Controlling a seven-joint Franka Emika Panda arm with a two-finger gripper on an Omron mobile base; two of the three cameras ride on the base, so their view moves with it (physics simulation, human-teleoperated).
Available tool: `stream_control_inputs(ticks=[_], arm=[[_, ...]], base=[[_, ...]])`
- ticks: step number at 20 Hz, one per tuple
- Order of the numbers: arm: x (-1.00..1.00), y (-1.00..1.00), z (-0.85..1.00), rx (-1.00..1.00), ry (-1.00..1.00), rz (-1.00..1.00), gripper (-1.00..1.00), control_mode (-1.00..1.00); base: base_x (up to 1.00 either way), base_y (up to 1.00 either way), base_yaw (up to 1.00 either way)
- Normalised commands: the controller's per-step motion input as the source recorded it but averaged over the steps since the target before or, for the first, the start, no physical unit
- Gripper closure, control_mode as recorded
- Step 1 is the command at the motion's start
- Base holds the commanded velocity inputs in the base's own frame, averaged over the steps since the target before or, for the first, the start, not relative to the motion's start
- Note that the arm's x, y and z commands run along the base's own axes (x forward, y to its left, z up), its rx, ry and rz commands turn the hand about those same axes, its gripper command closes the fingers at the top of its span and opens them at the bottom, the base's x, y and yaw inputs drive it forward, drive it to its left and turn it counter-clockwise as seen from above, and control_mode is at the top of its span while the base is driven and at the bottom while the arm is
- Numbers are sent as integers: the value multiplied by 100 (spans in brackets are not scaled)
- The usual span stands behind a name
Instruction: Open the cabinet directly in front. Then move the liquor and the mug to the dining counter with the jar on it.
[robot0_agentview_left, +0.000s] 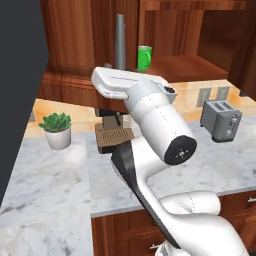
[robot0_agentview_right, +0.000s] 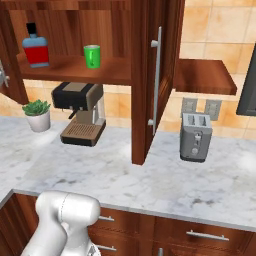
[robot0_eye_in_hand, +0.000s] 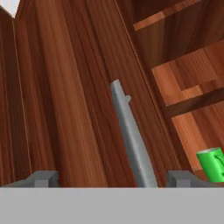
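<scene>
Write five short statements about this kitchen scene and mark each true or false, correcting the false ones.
1. The small bright green mug stands on the shelf of the reddish-brown wooden cabinet. True.
2. The red-labelled liquor bottle lies on the marble worktop. False: it stands on the cabinet shelf.
3. The gripper's jaws are open, either side of the grey bar handle. True.
4. The silver toaster is inside the cabinet. False: it sits on the worktop.
5. Both cabinet doors are closed. False: they stand open.

Even rendered light, soft shadows — slight blur
</scene>
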Motion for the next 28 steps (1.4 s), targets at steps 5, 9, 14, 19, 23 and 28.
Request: stream_control_inputs(ticks=[5, 9, 14, 19, 23, 28], arm=[[-34, -64, 0, 26, 5, 0, -100, -100], [-8, -82, 0, 37, 18, 0, -100, -100], [-1, -76, 0, 38, 24, 5, -100, -100], [26, -56, -13, 35, 14, 20, -100, -100], [56, -29, -5, 29, 8, 26, -100, -100], [76, -6, -2, 20, 13, 20, -100, -100]], base=[[0, 0, 0], [0, 0, 0], [0, 0, 0], [0, 0, 0], [0, 0, 0], [0, 0, 0]])
